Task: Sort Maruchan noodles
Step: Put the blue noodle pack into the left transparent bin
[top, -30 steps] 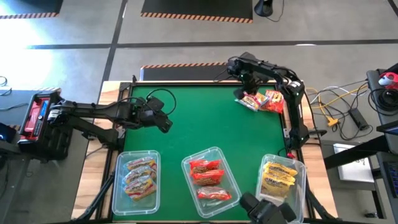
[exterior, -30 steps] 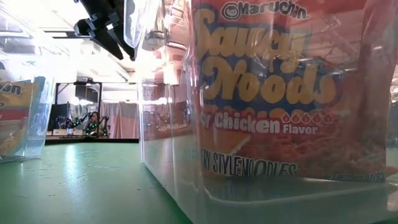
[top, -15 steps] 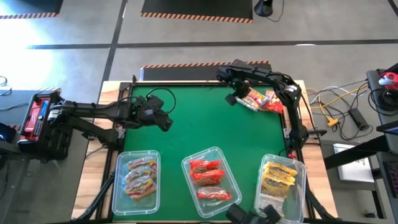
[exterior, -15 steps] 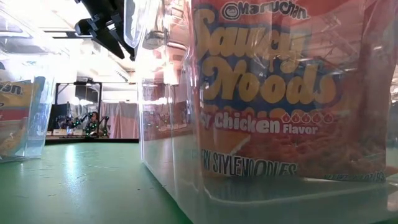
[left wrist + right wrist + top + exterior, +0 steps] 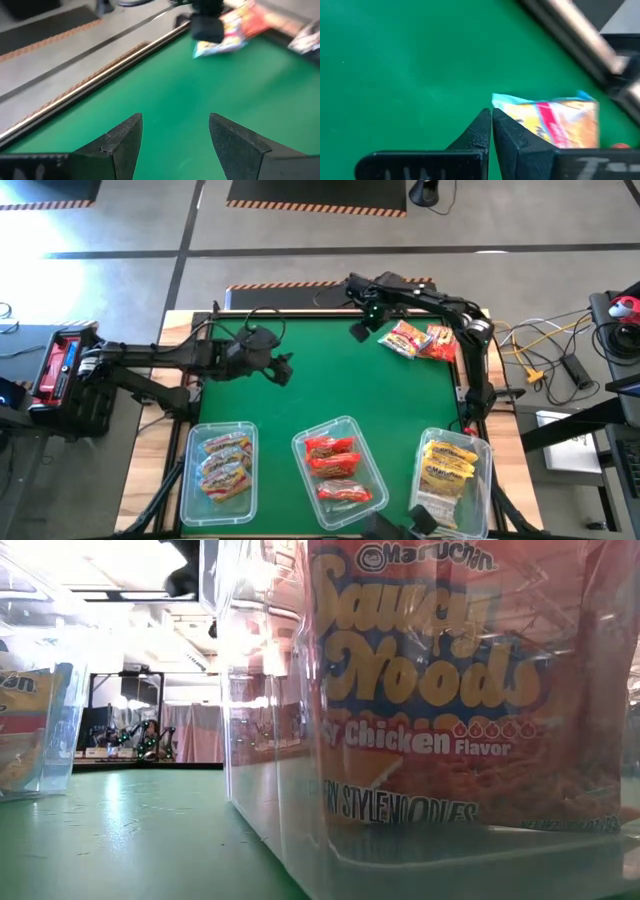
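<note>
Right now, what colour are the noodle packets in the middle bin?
Red, with yellow lettering; the packets in the middle bin show best in the high view.

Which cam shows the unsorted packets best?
High view: both loose packets show whole, by the shut right gripper. Right wrist shows one packet close up; left wrist shows them far off, partly hidden; low view shows none.
</note>
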Controlling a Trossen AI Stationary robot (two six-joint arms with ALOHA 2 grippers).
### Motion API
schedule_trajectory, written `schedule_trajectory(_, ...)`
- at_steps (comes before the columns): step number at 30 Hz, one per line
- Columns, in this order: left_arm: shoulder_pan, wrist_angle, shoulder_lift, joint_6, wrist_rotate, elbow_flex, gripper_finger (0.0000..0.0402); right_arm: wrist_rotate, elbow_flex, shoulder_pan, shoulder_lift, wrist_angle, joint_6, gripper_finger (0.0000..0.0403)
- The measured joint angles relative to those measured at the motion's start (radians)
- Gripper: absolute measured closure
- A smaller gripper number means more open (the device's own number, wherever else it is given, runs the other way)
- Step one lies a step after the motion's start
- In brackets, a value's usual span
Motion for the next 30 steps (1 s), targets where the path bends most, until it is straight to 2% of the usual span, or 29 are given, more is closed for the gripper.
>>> schedule_trajectory(3,0.027,0.113,0.031,0.052,0.037,0.000,0.0189,0.027,-0.016,0.011,-0.065,-0.001,-0.007,0.0394)
schedule_trajectory(7,0.060,0.178,0.094,0.051,0.094,0.000,0.0189,0.038,-0.080,0.022,-0.161,0.014,-0.009,0.0394)
schedule_trajectory(12,0.074,0.264,0.189,0.037,0.126,0.000,0.0189,0.079,-0.254,0.028,-0.300,0.090,0.026,0.0394)
schedule_trajectory(17,0.094,0.412,0.297,0.031,0.211,0.000,0.0189,0.031,-0.439,0.029,-0.405,0.205,0.070,0.0394)
schedule_trajectory(21,0.123,0.533,0.384,0.003,0.308,0.002,0.0189,-0.005,-0.510,0.032,-0.420,0.211,0.078,0.0394)
schedule_trajectory(24,0.146,0.570,0.447,-0.021,0.334,0.017,0.0189,-0.005,-0.530,0.032,-0.419,0.219,0.077,0.0394)
schedule_trajectory(27,0.171,0.580,0.504,-0.019,0.365,0.051,0.0189,0.026,-0.532,0.032,-0.419,0.224,0.066,0.0394)
schedule_trajectory(30,0.198,0.589,0.563,0.045,0.456,0.097,0.0189,0.082,-0.531,0.016,-0.419,0.220,0.070,0.0394)
